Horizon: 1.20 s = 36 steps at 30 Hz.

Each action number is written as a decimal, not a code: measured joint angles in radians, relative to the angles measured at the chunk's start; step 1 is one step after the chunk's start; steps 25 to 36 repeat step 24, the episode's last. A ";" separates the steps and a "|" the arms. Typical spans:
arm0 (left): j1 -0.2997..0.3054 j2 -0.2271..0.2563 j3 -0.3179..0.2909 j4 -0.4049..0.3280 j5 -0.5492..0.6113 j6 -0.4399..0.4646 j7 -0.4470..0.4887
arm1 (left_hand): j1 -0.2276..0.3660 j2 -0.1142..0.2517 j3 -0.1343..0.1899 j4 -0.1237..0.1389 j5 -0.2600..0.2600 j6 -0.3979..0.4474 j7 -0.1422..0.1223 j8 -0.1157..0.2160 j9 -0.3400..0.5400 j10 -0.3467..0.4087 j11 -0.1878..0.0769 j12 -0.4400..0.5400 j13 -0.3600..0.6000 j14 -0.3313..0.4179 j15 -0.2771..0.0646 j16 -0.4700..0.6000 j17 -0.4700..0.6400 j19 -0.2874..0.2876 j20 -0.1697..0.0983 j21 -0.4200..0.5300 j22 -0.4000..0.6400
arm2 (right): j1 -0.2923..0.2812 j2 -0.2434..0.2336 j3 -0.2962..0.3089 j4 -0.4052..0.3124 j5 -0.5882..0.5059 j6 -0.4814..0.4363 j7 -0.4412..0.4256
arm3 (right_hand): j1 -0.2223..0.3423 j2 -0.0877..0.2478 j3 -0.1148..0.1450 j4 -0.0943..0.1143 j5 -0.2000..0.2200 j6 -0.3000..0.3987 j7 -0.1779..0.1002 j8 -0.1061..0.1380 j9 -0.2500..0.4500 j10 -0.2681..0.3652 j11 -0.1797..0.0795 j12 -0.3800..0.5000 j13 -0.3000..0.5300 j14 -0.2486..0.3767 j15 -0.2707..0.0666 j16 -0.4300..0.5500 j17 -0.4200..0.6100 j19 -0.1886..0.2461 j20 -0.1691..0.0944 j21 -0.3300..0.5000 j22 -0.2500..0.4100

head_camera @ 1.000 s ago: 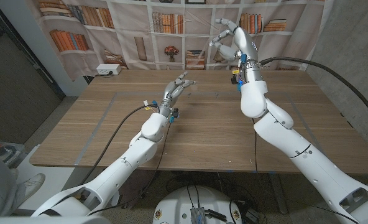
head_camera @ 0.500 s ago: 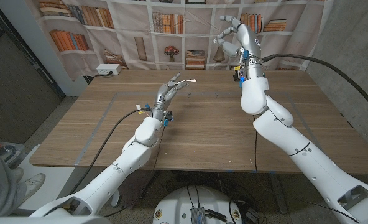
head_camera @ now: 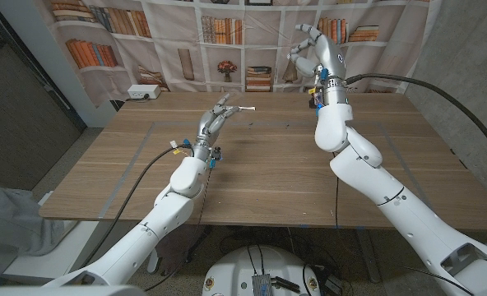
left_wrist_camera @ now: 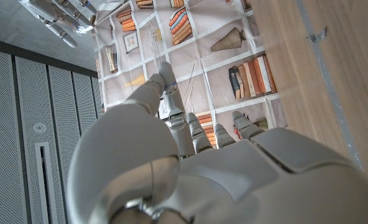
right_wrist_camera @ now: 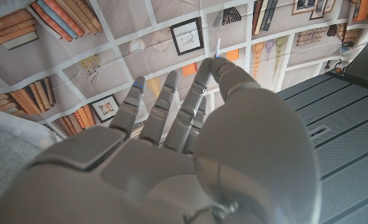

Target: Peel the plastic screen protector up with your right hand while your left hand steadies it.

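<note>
The left hand (head_camera: 215, 116) was raised above the far middle of the wooden table (head_camera: 268, 168), its fingers drawn together on one end of the clear screen protector (head_camera: 245, 108), whose small white tab poked out to the right of the fingertips. The right hand (head_camera: 316, 51) was lifted high at the far right, in front of the bookshelf backdrop (head_camera: 227, 41), its thumb and a fingertip pinched together; the thin film itself was too faint to trace there.
</note>
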 measured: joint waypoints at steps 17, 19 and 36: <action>0.025 -0.020 -0.010 -0.041 0.038 0.017 0.071 | 0.000 0.000 -0.003 0.003 0.000 0.002 0.002 0.008 0.014 -0.002 0.000 -0.007 0.000 0.000 0.000 0.000 0.000 0.000 0.000 0.000 0.000 | 0.009 -0.023 0.004 0.049 0.054 0.010 0.012 | -0.004 -0.004 0.000 0.000 0.000 0.000 0.000 0.000 0.000 0.000 0.000 -0.001 0.002 0.000 0.000 0.000 0.000 0.000 0.000 0.000 0.000; 0.027 -0.020 -0.011 -0.044 0.042 0.020 0.078 | 0.000 0.000 -0.003 0.003 0.000 0.002 0.002 0.010 0.014 -0.002 0.000 -0.007 0.000 0.000 0.000 0.000 0.000 0.000 0.000 0.000 0.000 | 0.008 -0.025 0.006 0.053 0.061 0.013 0.012 | -0.004 -0.004 0.000 0.000 0.000 0.000 0.000 0.000 0.000 0.000 0.000 -0.004 0.006 0.000 0.000 0.000 0.000 0.000 0.000 0.000 0.000; 0.031 -0.021 -0.013 -0.046 0.047 0.021 0.086 | 0.000 0.000 -0.003 0.003 0.000 0.002 0.002 0.016 0.014 -0.002 0.000 -0.007 -0.002 0.000 0.000 0.000 0.000 0.000 0.000 0.000 0.000 | 0.008 -0.028 0.006 0.065 0.076 0.021 0.010 | -0.004 -0.004 0.000 0.000 0.007 0.000 0.000 0.000 0.000 0.000 0.000 -0.004 0.006 0.003 -0.003 0.000 0.000 0.004 -0.004 0.000 0.000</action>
